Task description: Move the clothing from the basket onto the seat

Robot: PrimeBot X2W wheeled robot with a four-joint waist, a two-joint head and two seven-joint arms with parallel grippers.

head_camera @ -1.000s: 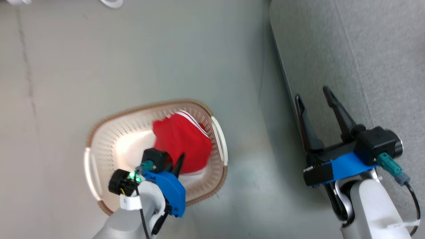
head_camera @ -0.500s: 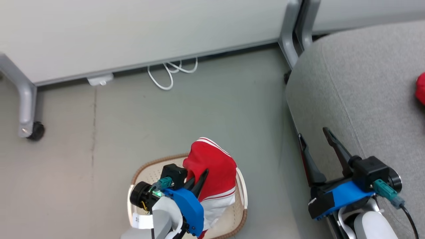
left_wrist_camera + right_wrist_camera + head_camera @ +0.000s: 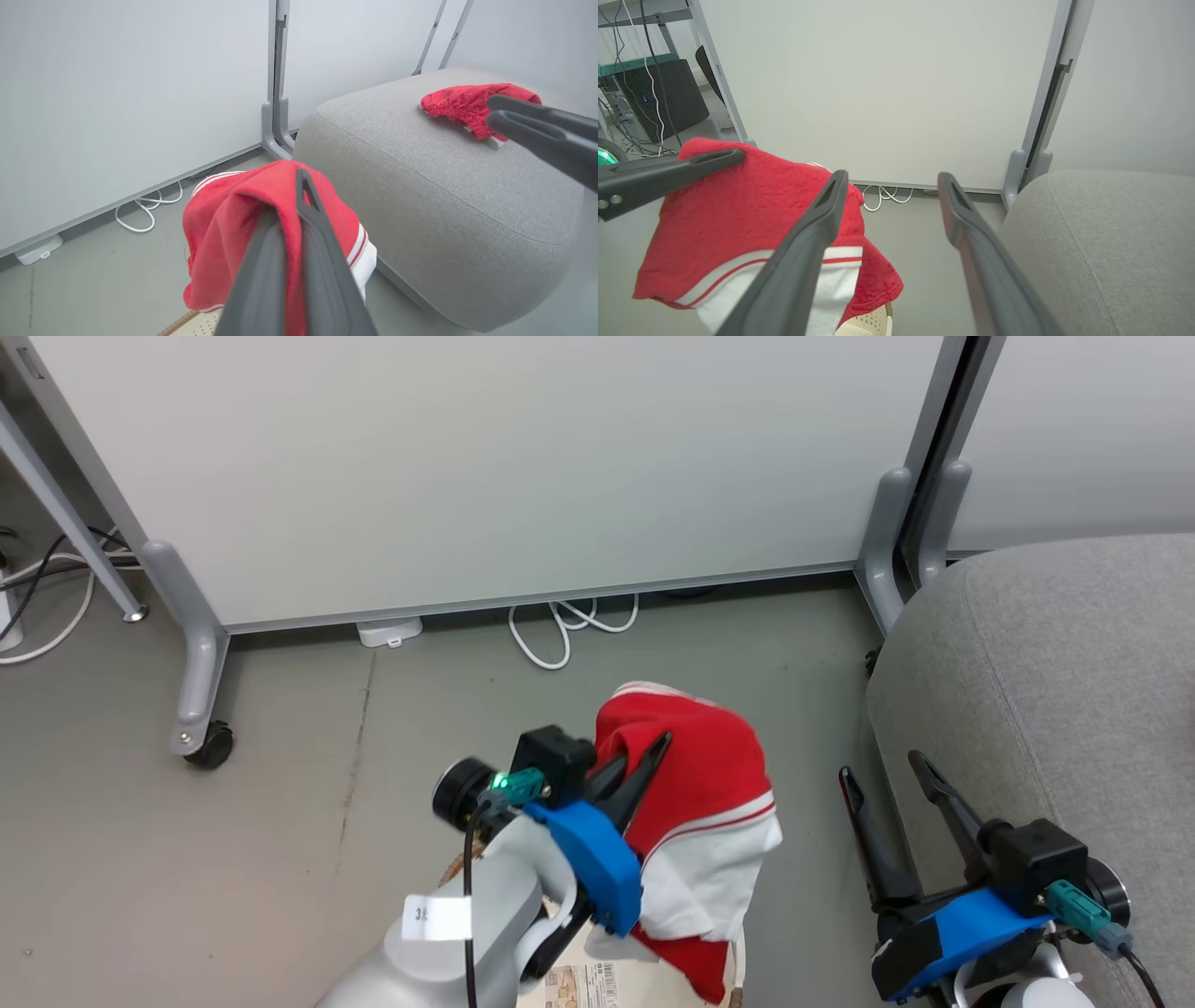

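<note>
Carry step: left gripper (image 3: pixel 656 749) pinched tight on red-and-white garment (image 3: pixel 709 784) above basket (image 3: pixel 866 324), right gripper (image 3: pixel 879 767) wide, empty; next, swing to seat (image 3: pixel 1074 644) at 3 o'clock, release.

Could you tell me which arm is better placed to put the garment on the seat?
Left: the left gripper is shut on the red garment beside the seat; the right gripper is open, empty.

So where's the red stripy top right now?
Head view, lower middle: the red top hangs from the left end effector, above the basket, left of the grey seat.
</note>
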